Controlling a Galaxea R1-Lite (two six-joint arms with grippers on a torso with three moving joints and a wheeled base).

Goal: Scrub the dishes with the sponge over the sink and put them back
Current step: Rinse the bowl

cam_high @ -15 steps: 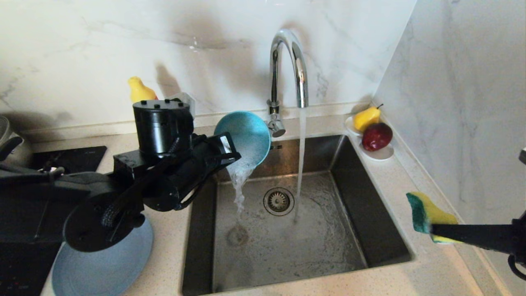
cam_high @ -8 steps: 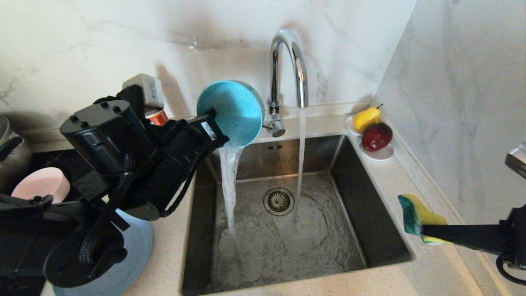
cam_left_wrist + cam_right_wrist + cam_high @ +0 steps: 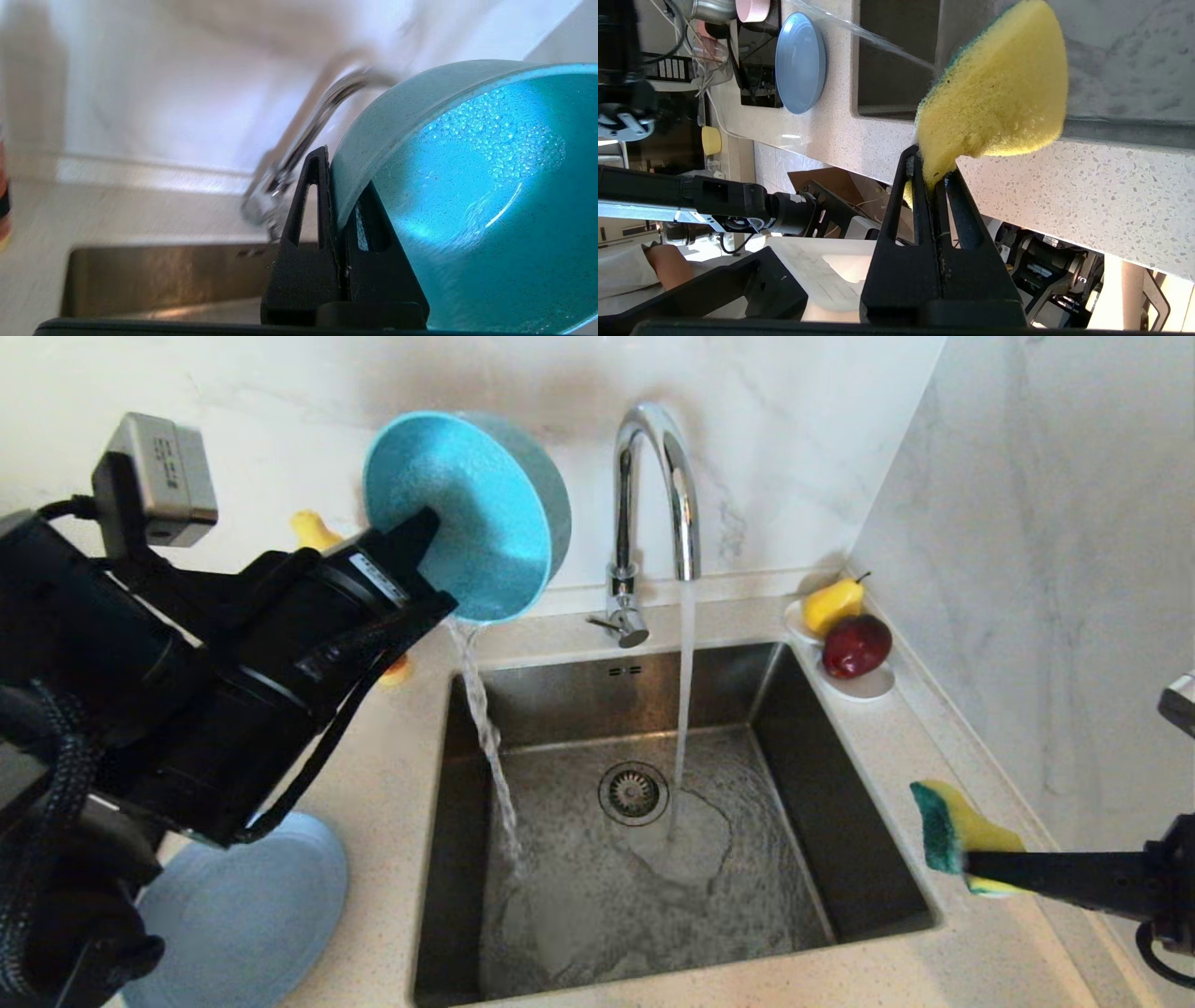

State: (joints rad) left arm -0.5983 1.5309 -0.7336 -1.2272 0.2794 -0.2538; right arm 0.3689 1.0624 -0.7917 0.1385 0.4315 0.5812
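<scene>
1. Draining step: left gripper (image 3: 425,565) clamped on teal bowl (image 3: 457,513) rim, tipped above sink (image 3: 878,859) corner, water spilling out.
2. Right gripper (image 3: 980,873) pinching sponge (image 3: 957,831) beside sink.
3. Next, probably: bowl back beside plate (image 3: 280,896).

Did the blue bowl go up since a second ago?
Yes. The left gripper has lifted the teal bowl up and to the left: it was level with the tap's base over the sink, and now sits beside the tap's arch.
</scene>
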